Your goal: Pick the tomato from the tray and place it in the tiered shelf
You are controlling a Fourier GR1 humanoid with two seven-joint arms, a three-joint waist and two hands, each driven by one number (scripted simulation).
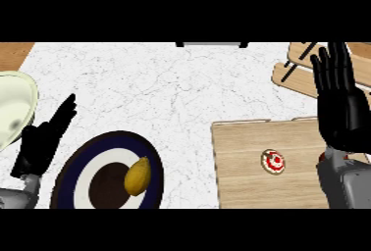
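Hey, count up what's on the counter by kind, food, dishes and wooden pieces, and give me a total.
Food: 2, the tomato and the lemon.
Dishes: 2, the striped plate and the pale bowl.
Wooden pieces: 2, the tray and the tiered shelf.
Total: 6.

White marble counter carries a light wooden tray, a navy-ringed round plate, and a slatted wooden tiered shelf.
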